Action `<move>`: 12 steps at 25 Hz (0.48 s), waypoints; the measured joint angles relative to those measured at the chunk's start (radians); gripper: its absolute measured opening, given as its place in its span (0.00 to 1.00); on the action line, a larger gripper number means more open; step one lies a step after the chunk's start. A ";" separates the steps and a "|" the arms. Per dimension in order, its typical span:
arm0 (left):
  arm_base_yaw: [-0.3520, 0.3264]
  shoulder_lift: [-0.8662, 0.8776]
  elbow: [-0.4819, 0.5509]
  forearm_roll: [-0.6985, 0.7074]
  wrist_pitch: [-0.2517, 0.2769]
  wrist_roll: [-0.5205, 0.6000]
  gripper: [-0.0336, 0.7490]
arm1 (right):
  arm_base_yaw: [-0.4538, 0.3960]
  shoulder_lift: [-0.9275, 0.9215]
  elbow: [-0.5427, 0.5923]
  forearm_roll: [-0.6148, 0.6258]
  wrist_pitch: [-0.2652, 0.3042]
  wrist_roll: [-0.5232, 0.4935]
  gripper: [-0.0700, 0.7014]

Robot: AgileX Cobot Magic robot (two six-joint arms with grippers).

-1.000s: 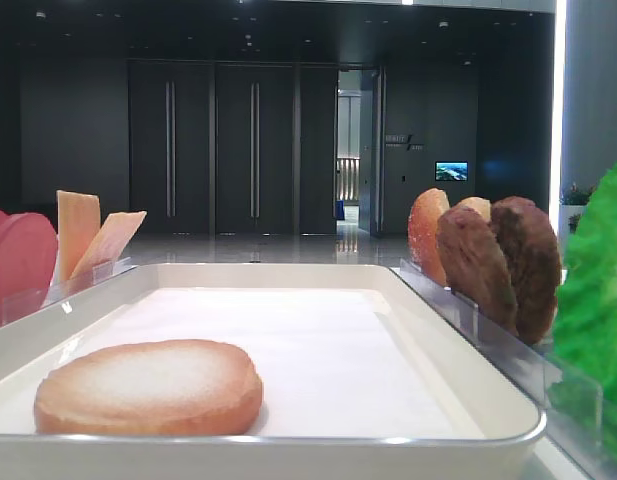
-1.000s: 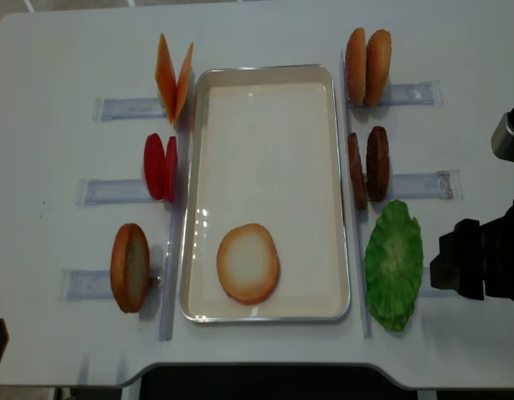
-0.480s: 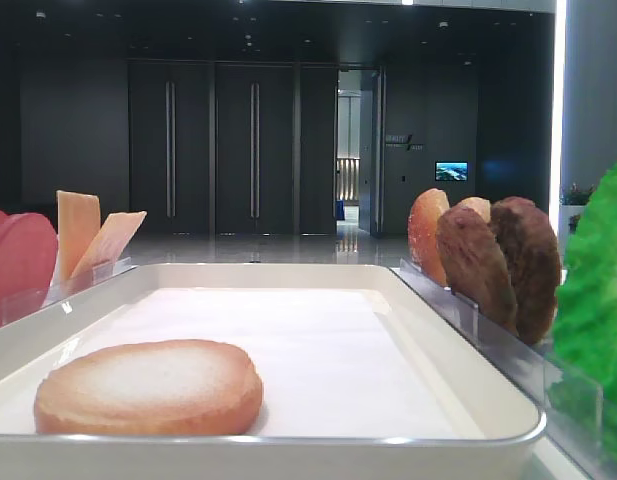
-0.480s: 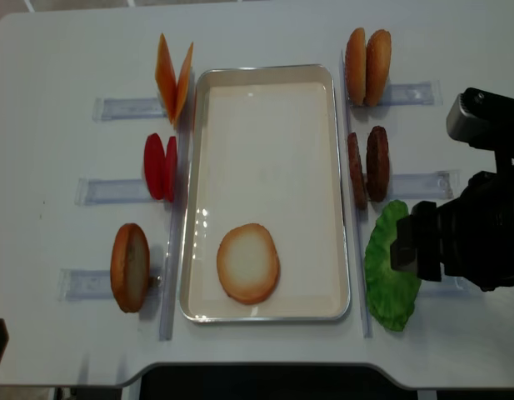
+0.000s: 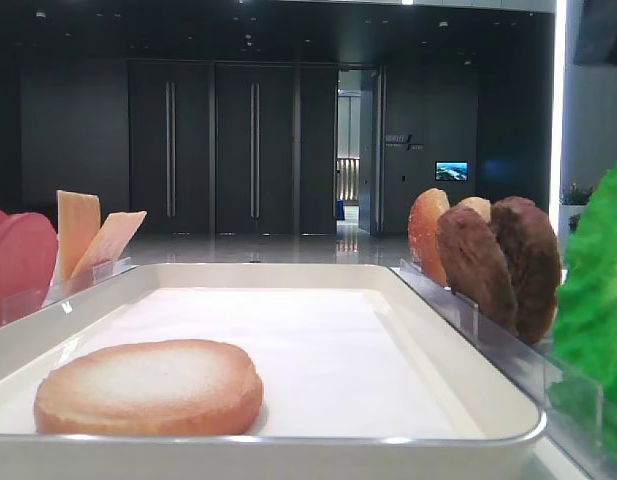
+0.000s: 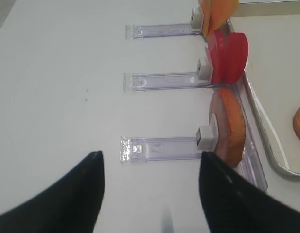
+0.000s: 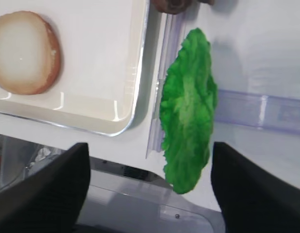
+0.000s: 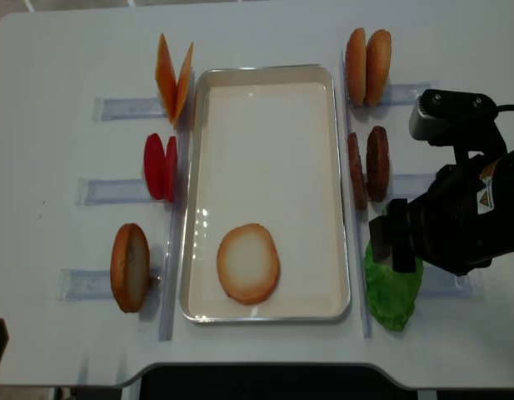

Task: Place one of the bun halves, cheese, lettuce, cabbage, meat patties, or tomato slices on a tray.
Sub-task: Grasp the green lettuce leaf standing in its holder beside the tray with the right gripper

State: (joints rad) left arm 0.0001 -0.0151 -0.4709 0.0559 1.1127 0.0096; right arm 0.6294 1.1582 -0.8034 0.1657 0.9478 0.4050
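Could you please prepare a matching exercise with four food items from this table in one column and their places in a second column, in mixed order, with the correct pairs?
Things:
1. bright green ruffled lettuce leaf
2. round golden-brown bun half with a pale face
3. smooth pinkish-red round tomato slices
4. thick dark brown rough meat patties

Places:
A. standing in a clear rack left of the tray
B. lying flat inside the large white rectangular tray
C. under the right arm, right of the tray's near corner
D. standing right of the tray, at its middle

Pairs: 1-C, 2-B, 3-A, 4-D
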 joint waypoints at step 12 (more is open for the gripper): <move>0.000 0.000 0.000 0.000 0.000 0.000 0.64 | -0.051 0.005 0.000 -0.068 0.015 -0.001 0.74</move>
State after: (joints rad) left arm 0.0001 -0.0151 -0.4709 0.0559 1.1127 0.0096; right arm 0.5786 1.1636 -0.8038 0.0982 0.9624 0.4043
